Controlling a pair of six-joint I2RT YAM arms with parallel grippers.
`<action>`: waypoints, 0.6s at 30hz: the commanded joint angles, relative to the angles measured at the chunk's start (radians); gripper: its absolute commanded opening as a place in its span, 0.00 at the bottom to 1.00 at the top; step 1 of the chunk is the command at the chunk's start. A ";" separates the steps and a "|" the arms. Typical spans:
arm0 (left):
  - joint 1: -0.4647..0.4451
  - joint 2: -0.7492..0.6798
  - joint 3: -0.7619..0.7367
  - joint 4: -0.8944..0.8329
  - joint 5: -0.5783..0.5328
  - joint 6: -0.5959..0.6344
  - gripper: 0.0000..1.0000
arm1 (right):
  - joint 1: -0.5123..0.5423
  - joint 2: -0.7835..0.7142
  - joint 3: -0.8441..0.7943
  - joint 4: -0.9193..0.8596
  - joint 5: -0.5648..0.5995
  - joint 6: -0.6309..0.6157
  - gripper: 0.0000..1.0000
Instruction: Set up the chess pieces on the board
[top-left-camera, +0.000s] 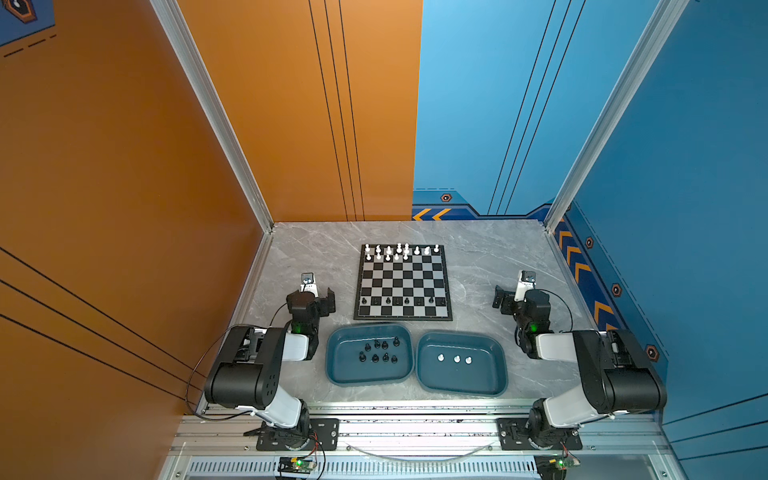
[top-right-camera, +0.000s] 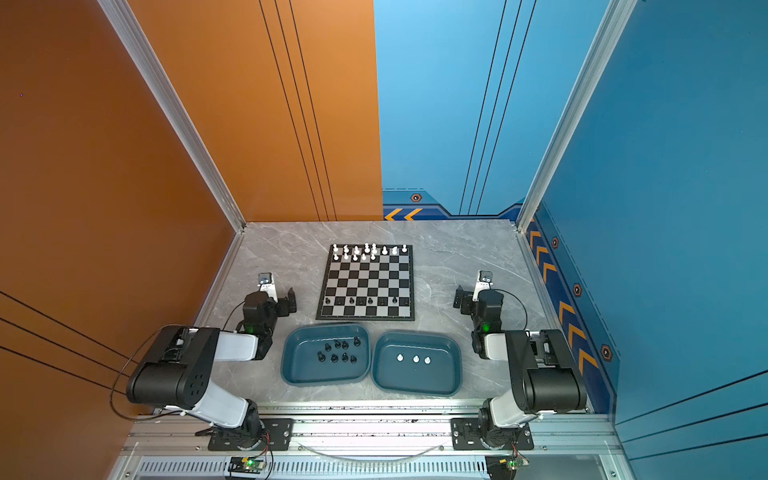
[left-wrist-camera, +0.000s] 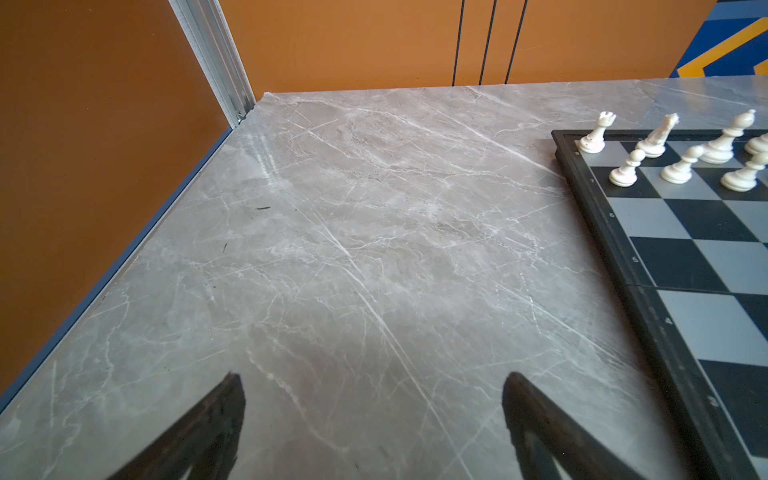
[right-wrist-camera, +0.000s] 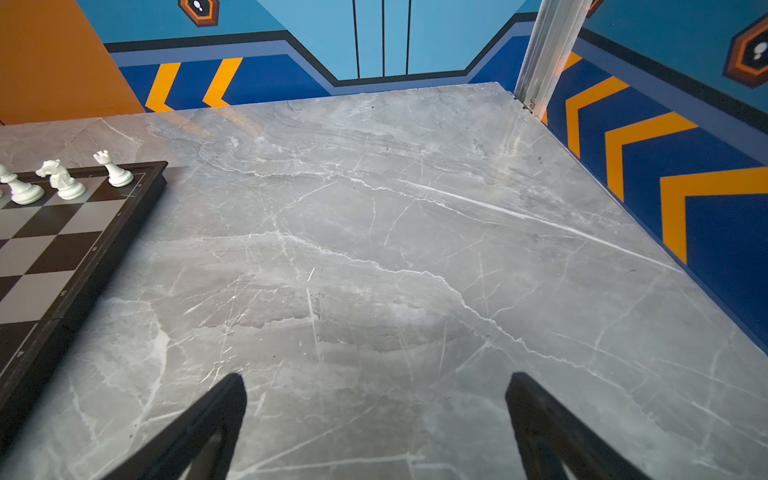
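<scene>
A grey marble-patterned table was shown in both top views. The board was laid flat on it toward the far edge, and 2 trays were set just beside its near edge: the left teal tray and the right teal tray, nearly touching.

An orange wall is closing off the left and half the back; a blue wall with orange chevrons is covering the rest. Aluminium posts are flanking the grey marble tabletop.

Bright, even light; blurred foreground.
</scene>
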 joint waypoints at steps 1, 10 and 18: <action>0.003 0.009 0.020 0.017 0.018 0.011 0.98 | -0.005 0.013 0.018 0.016 -0.009 -0.017 1.00; 0.002 0.008 0.018 0.017 0.016 0.012 0.98 | 0.012 0.010 0.019 0.012 0.033 -0.024 1.00; -0.020 -0.024 0.043 -0.038 -0.028 0.026 0.98 | 0.054 -0.063 0.095 -0.180 0.193 -0.015 1.00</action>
